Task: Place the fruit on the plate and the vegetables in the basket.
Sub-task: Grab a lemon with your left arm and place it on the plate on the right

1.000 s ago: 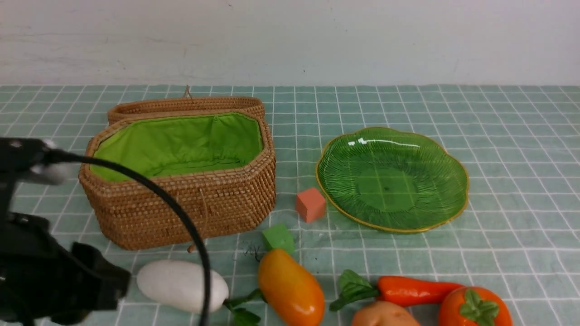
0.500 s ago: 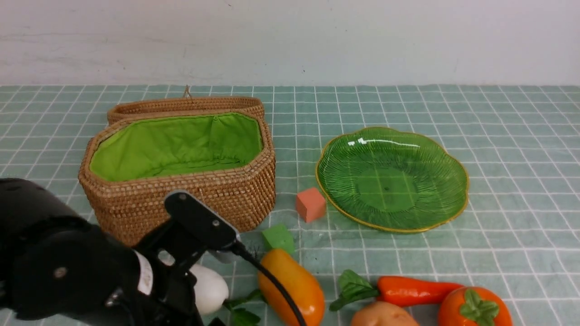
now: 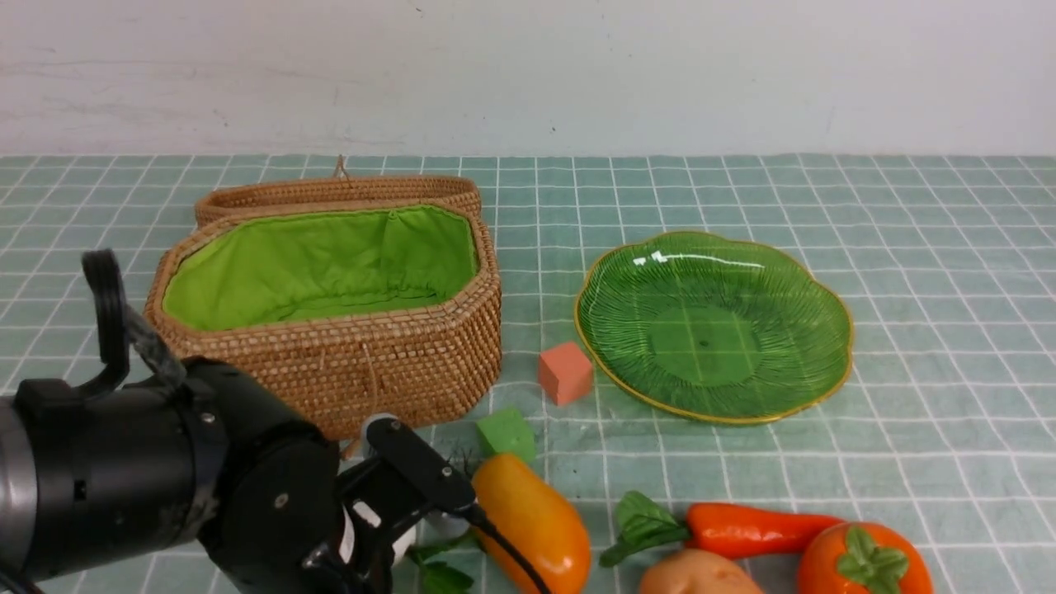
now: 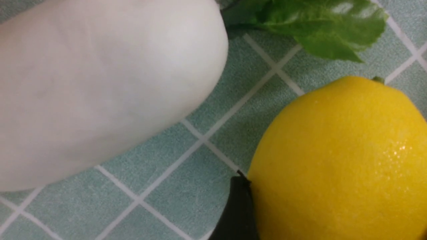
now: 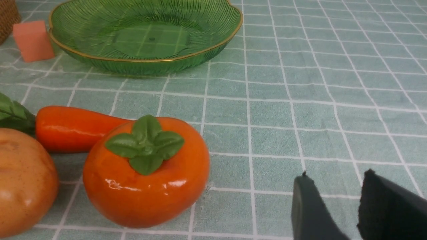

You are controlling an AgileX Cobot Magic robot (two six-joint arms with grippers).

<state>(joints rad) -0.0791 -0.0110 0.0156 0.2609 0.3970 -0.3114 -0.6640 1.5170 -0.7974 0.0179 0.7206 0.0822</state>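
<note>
In the left wrist view my left gripper point(image 4: 333, 206) stands open astride the yellow lemon point(image 4: 340, 143). One black finger point(image 4: 238, 210) lies against the lemon's side and the other is almost out of frame. The white radish point(image 4: 100, 90) lies just beside it. In the front view the left arm point(image 3: 165, 478) hides the radish and the lemon. The mango point(image 3: 528, 528), carrot point(image 3: 759, 528), potato point(image 3: 697, 577) and persimmon point(image 3: 862, 561) lie along the front edge. The basket point(image 3: 330, 363) and the plate point(image 3: 714, 247) hold nothing. My right gripper point(image 5: 336, 173) is open and empty, beside the persimmon point(image 5: 146, 176).
A salmon-pink cube point(image 3: 565, 373) sits between the basket and the plate, close to the plate's rim. A green cube point(image 3: 506, 433) lies just behind the mango. The basket's wicker lid point(image 3: 338, 191) hangs open behind it. A checked green cloth point(image 3: 907, 429) covers the table.
My left arm has swung in from the left and come down over the radish, bringing its gripper to the lemon with the jaws opened wide. The right gripper has not moved.
</note>
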